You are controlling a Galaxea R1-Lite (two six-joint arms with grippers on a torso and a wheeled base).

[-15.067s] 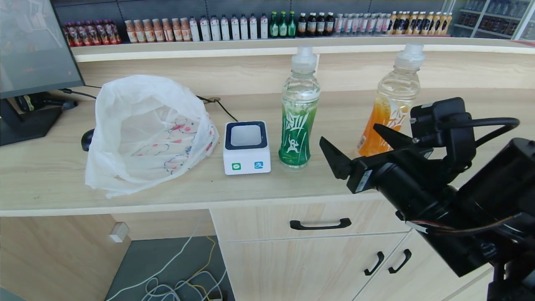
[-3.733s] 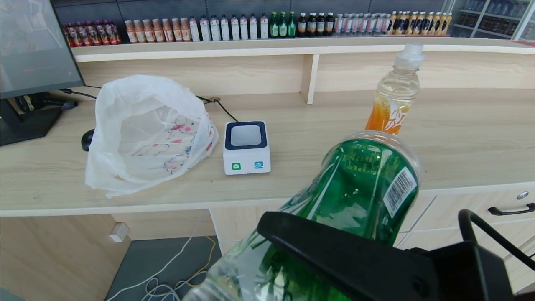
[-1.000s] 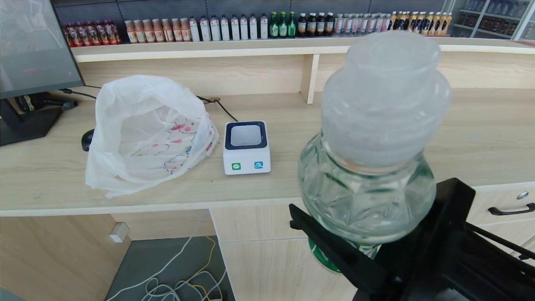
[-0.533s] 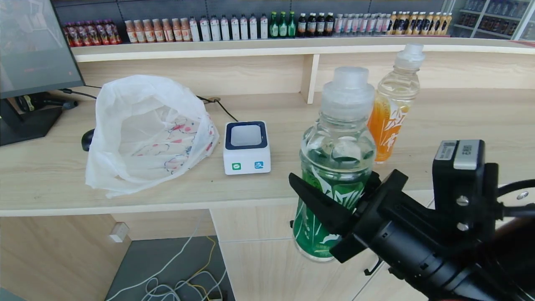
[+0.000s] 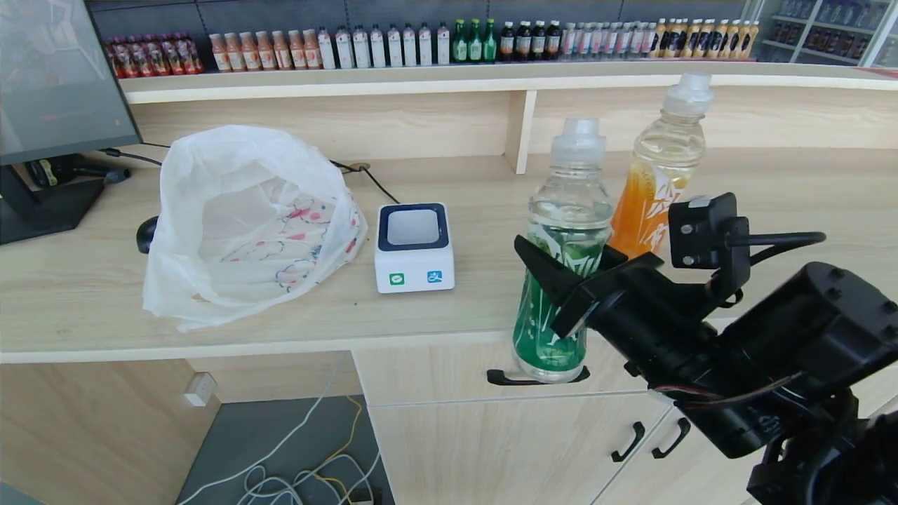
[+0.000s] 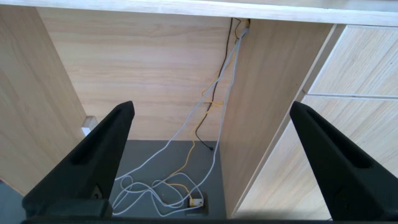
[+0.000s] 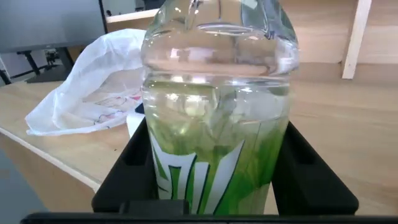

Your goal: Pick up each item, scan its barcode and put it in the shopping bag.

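Observation:
My right gripper (image 5: 572,277) is shut on the green bottle (image 5: 559,266), holding it upright in front of the counter's front edge, to the right of the scanner (image 5: 414,247). In the right wrist view the green bottle (image 7: 217,118) stands between the fingers (image 7: 314,168). The orange bottle (image 5: 656,175) stands on the counter behind it. The white shopping bag (image 5: 242,217) lies open on the counter's left part, and the shopping bag (image 7: 93,87) also appears in the right wrist view. My left gripper (image 6: 211,162) is open in front of the counter, at about the height of its top.
A monitor (image 5: 59,77) on a stand sits at the far left. A raised shelf (image 5: 449,81) with a divider runs behind the counter (image 5: 84,294), and rows of bottles (image 5: 421,42) line the back. Drawers with black handles (image 5: 631,442) are below.
The right gripper has carried the green bottle away from the camera and lower, toward the counter's edge, keeping it upright. The bag, scanner and orange bottle have not moved.

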